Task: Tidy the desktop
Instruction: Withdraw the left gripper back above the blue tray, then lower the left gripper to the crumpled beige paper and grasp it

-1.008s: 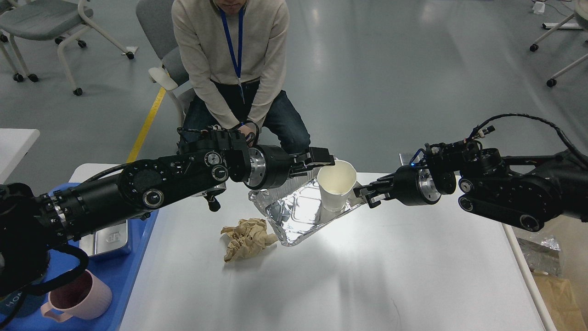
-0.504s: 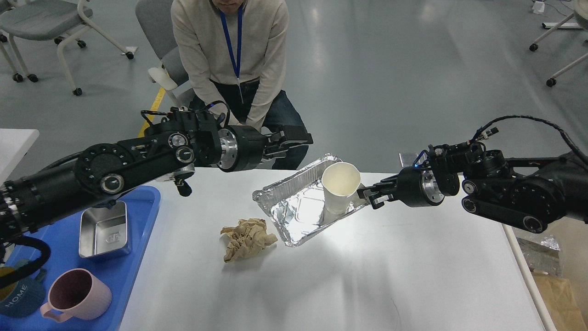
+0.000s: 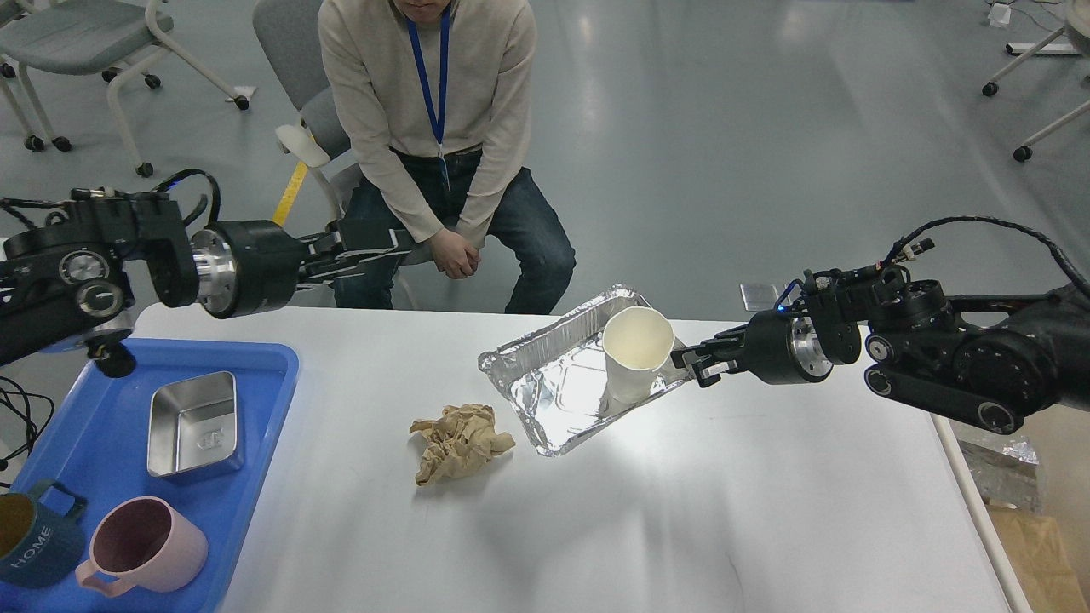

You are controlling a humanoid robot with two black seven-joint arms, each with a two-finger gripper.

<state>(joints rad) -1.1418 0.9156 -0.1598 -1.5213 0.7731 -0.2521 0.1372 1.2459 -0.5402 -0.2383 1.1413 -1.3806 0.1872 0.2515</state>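
The white desktop [image 3: 681, 511] fills the lower view. Held above it is a foil tray [image 3: 553, 396] with a white paper cup [image 3: 634, 358] standing upright inside, at its right end. A crumpled brown paper [image 3: 460, 438] lies just left of the tray. My right gripper [image 3: 691, 362] is shut on the tray's right edge, and the whole tray is held up off the table. My left gripper [image 3: 379, 244] is open and empty, high over the table's far left edge, well away from the cup.
A blue tray [image 3: 264, 477] on the left holds a metal box [image 3: 194, 423], a pink mug [image 3: 145, 545] and a dark blue mug [image 3: 34, 545]. A seated person [image 3: 426, 128] faces the far edge. A brown bag [image 3: 1035, 545] sits beside the right edge.
My left gripper has let go of the cup's rim and swung far to the left and back. The right gripper has kept hold of the tray, which shifted slightly right.
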